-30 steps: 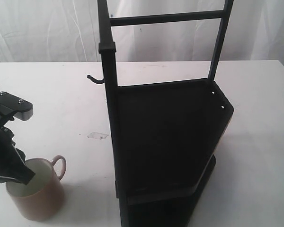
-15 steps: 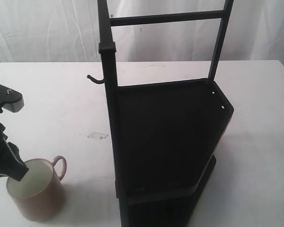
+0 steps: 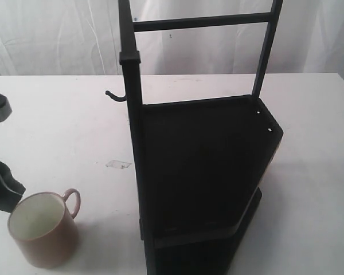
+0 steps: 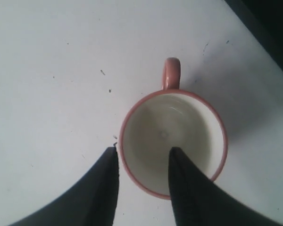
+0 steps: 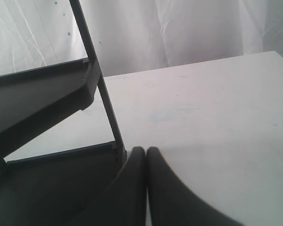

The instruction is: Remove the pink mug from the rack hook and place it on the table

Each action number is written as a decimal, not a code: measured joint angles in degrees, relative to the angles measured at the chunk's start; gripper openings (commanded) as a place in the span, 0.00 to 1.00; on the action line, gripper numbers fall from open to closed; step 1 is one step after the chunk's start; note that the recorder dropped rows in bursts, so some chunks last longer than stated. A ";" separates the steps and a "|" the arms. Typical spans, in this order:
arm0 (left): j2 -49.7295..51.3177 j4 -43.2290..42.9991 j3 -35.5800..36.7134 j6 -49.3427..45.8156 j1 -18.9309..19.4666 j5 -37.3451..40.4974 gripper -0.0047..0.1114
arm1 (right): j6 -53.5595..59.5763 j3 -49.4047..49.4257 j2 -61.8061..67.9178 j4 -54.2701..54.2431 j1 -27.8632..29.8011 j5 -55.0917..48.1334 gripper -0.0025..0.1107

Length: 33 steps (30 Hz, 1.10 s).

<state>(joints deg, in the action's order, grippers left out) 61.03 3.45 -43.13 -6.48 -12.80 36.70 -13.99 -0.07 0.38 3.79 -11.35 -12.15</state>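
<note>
The pink mug (image 3: 43, 235) stands upright on the white table (image 3: 63, 132) at the front left, its handle (image 3: 73, 201) turned toward the rack (image 3: 200, 166). In the left wrist view the pink mug (image 4: 172, 141) shows its cream inside from above. My left gripper (image 4: 145, 150) is open with one finger over the mug's mouth and one outside the rim, holding nothing. In the exterior view the left gripper (image 3: 3, 189) hangs just up and left of the mug. The rack hook (image 3: 114, 95) juts out bare. My right gripper (image 5: 146, 150) is shut and empty beside the rack (image 5: 42, 94).
A small clear scrap (image 3: 118, 164) lies on the table between the mug and the rack post (image 3: 133, 114). White curtains (image 3: 57, 34) hang behind the table. The rack's dark shelves fill the middle and right.
My left gripper has risen out of the mug and drawn back to the left, leaving the mug standing on the table. The mug and the right arm have not moved.
</note>
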 measured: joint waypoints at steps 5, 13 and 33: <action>-3.62 0.49 0.00 0.00 0.00 0.00 0.39 | 0.00 0.00 0.00 0.00 0.00 0.00 0.02; -11.17 3.14 0.00 0.00 0.00 0.00 0.18 | 0.00 0.00 0.00 0.00 0.00 0.00 0.02; -39.74 16.89 11.47 0.00 0.00 -0.46 0.04 | 0.00 0.00 0.00 0.00 0.00 0.00 0.02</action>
<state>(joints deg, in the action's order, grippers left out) 21.28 20.34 -31.66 -6.48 -12.80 36.24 -13.99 -0.07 0.38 3.79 -11.35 -12.15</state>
